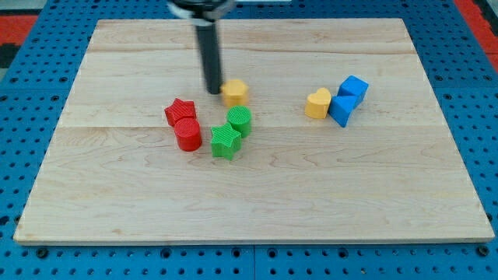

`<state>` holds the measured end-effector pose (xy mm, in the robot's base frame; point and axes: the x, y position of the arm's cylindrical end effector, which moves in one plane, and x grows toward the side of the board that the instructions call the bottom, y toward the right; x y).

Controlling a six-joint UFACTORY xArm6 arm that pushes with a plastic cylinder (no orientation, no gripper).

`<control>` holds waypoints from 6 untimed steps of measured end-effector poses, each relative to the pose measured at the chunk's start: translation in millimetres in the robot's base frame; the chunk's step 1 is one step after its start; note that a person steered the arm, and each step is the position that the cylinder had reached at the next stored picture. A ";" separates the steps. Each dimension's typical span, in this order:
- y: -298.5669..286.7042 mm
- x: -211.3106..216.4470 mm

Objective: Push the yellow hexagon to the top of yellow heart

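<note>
The yellow hexagon (234, 91) sits left of the board's middle, well apart from the yellow heart (317, 103), which lies toward the view's right. The job looks barely begun: the hexagon has a long slide to the right ahead of it and must end just above the heart, toward the view's top.

Working from near to far, the bottom of the wooden board (257, 202) holds nothing. Next come the green star (225, 141) and the red cylinder (187, 134) side by side, then the green cylinder (240, 120) and the red star (180, 111) just behind them. Farther back on the right, a blue block (341, 110) touches the heart's right side, and a second blue block (353, 87) stands just behind that one; their exact shapes are hard to make out from this angle.

The arm carries no jaws, only a dark rod. The rod's tip (213, 92) rests at the hexagon's left side, apparently touching it, which suits a push to the right.

The board is pale planked wood, lying on a blue pegboard (31, 93), with a red strip (15, 19) at the far corners.
</note>
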<state>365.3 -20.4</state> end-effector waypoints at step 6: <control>51.3 -3.4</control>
